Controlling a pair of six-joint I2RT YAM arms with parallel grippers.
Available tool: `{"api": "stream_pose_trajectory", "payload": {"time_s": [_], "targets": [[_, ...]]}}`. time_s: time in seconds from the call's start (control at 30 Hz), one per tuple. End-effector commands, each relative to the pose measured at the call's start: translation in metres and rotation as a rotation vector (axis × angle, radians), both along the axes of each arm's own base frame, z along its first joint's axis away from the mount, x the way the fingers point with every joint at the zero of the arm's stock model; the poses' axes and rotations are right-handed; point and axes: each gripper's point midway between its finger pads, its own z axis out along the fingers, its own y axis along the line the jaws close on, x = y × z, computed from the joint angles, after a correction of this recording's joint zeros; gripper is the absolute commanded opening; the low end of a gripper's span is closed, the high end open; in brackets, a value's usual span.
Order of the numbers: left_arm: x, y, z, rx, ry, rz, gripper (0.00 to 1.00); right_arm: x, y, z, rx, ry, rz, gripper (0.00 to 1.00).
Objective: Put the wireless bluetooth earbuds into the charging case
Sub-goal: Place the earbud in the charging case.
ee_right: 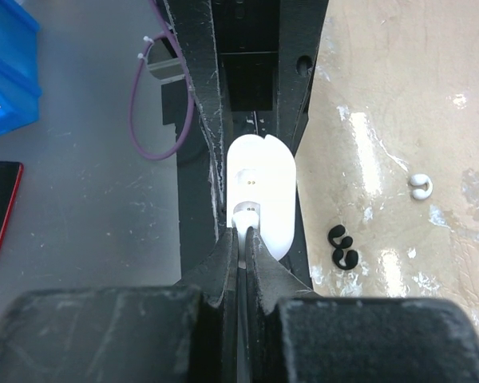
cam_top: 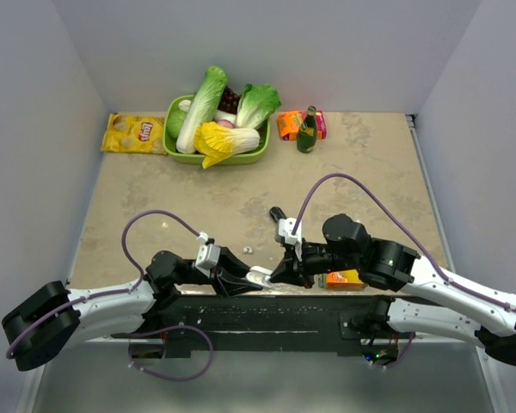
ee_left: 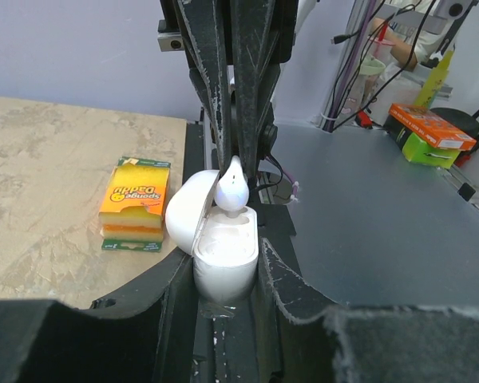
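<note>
My left gripper is shut on the white charging case, whose lid hangs open to the left. My right gripper is shut on a white earbud and holds it tip down in the case's far slot. The near slot of the case is empty. A second white earbud lies on the table, also in the top view. Two black earbuds lie together beside the case. In the top view both grippers meet at the case near the table's front edge.
A sponge pack lies just beyond the case, under the right arm in the top view. A small black object lies mid-table. At the back stand a green basket of vegetables, a chips bag, a bottle and an orange pack.
</note>
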Motion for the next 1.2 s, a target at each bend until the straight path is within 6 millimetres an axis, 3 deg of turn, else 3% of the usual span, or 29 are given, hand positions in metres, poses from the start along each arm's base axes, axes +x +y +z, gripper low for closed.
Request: {"api": "stream_pose_trajectory", "payload": {"time_s": [0.0, 0.87, 1.17], "targets": [[-0.001, -0.001, 0.034, -0.104, -0.092, 0.0, 0.0, 0.003, 0.004, 0.012, 0.031, -0.018, -0.017, 0.0], [0.003, 0.0, 0.049, -0.147, -0.104, 0.031, 0.0, 0.008, 0.007, 0.0, -0.008, -0.011, -0.073, 0.0], [0.005, 0.001, 0.045, -0.139, -0.095, 0.045, 0.0, 0.011, 0.005, 0.013, 0.036, -0.018, -0.108, 0.28]]}}
